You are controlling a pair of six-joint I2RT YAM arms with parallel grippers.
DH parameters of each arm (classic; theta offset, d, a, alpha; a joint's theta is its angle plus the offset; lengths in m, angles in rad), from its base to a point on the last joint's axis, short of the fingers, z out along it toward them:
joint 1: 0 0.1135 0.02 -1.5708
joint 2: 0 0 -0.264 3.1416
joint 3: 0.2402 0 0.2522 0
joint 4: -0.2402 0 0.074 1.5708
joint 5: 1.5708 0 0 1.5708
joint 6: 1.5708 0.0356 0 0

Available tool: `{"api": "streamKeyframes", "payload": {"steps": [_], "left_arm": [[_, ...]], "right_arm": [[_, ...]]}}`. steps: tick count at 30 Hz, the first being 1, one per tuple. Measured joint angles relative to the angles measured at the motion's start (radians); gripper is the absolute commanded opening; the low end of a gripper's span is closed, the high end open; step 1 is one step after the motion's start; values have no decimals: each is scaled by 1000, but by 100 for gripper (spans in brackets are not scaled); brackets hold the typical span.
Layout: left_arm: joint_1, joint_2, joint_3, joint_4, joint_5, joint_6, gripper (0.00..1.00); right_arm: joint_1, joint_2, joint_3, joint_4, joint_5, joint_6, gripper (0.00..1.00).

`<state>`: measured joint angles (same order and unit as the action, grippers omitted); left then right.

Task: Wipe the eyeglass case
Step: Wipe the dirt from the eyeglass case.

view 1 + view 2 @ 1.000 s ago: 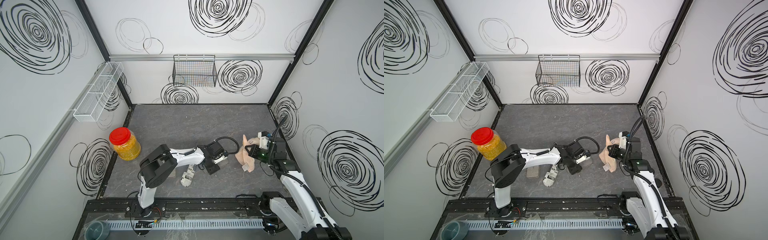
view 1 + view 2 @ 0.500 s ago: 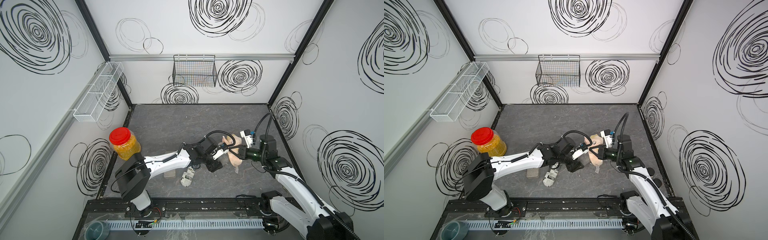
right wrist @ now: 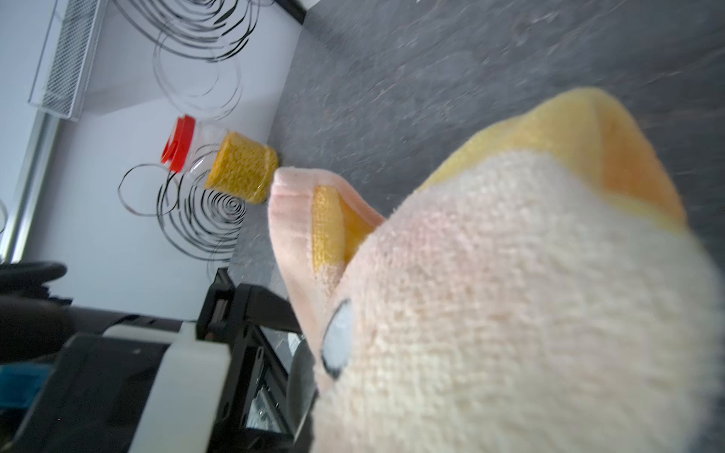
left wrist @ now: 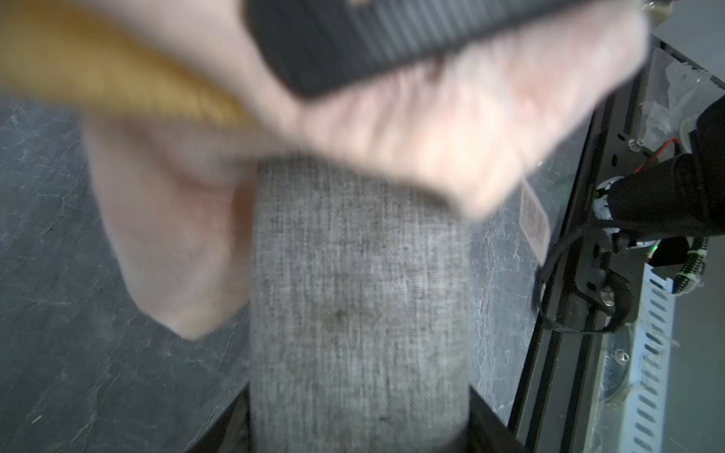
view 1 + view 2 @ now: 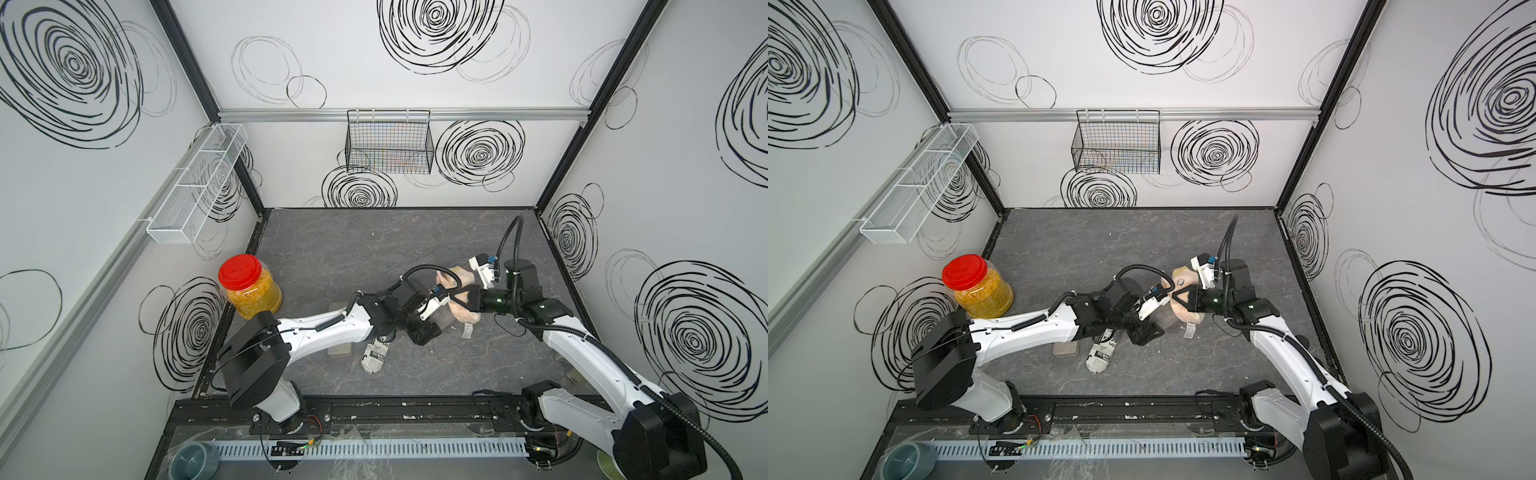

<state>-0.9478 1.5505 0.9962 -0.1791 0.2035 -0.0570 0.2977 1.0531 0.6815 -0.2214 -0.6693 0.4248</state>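
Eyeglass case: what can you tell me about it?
The case is a rounded oblong covered in grey woven fabric, with a faint dark smudge midway. The left gripper is shut on one end. A peach and yellow cloth, held by the right gripper, drapes over the other end, touching it. The case is held clear of the table.

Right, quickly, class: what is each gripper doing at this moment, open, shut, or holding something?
Left gripper: shut on the eyeglass case.
Right gripper: shut on the cloth.
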Motion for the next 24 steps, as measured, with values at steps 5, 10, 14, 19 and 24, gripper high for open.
{"api": "streamKeyframes", "payload": {"steps": [5, 10, 14, 19, 24], "left_arm": [[-1, -16, -3, 5, -4, -14, 61], [-1, -18, -3, 56, -5, -27, 61], [-1, -21, -3, 62, -8, -33, 61], [-4, -21, -3, 69, -19, -37, 61], [-5, -26, -5, 77, -20, -40, 61]], "right_arm": [[37, -1, 0, 48, -9, 6, 0], [168, 2, 0, 91, -57, 21, 0], [168, 8, -3, 95, -70, 28, 0], [36, -4, -3, 57, -70, 42, 0], [-79, -43, -14, 41, -33, 43, 0]]}}
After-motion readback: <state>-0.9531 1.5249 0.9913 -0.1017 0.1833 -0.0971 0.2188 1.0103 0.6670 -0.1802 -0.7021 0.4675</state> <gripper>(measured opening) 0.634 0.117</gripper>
